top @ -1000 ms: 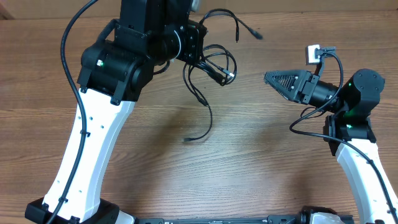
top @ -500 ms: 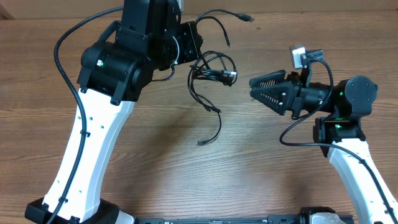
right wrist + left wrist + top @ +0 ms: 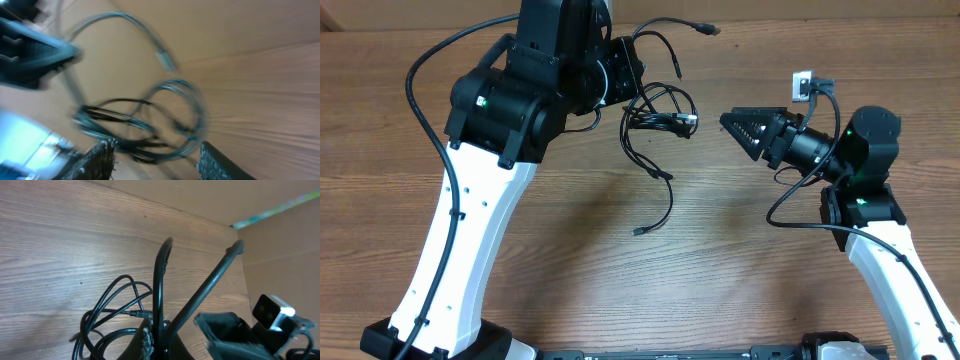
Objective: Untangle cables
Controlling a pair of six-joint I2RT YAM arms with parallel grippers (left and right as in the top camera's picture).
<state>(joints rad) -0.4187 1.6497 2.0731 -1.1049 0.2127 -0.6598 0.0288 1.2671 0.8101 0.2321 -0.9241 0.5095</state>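
The left gripper (image 3: 159, 344) is gripping the cables (image 3: 658, 112), its jaws clenched on two strands that are rising out from between them. The tangled bundle is hanging just beside it over the tabletop (image 3: 740, 270), with one loose end trailing toward the near side and another arching toward the far edge. The right gripper (image 3: 738, 133) is pointing at the bundle from nearby, its jaws released, partly open and grasping nothing.
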